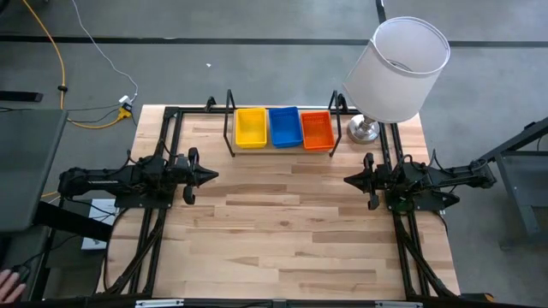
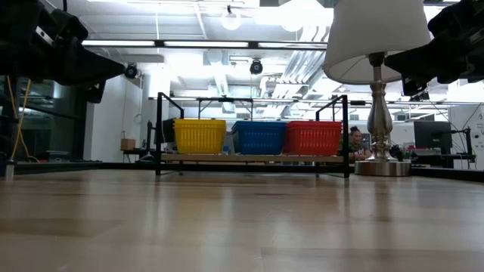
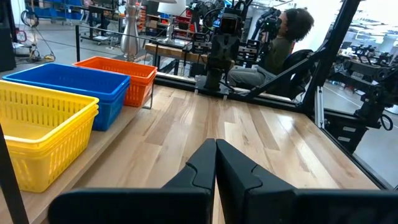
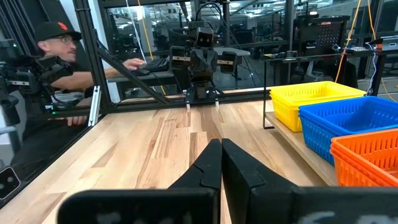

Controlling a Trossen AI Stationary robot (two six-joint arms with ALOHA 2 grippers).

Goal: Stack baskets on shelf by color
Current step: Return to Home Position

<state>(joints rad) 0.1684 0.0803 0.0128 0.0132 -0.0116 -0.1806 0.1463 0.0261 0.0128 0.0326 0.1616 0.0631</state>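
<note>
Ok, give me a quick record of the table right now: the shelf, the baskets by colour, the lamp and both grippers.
Shelf: light-wood board in black wire frame, far edge of wooden table
Shelf left: yellow plastic mesh baskets, nested
Shelf middle: blue plastic mesh baskets, nested
Shelf right: red plastic mesh baskets
Lamp: white-shaded, silver-based table lamp, just right of the shelf
Left gripper: shut, empty, over the table's left side
Right gripper: shut, empty, over the table's right side
</note>
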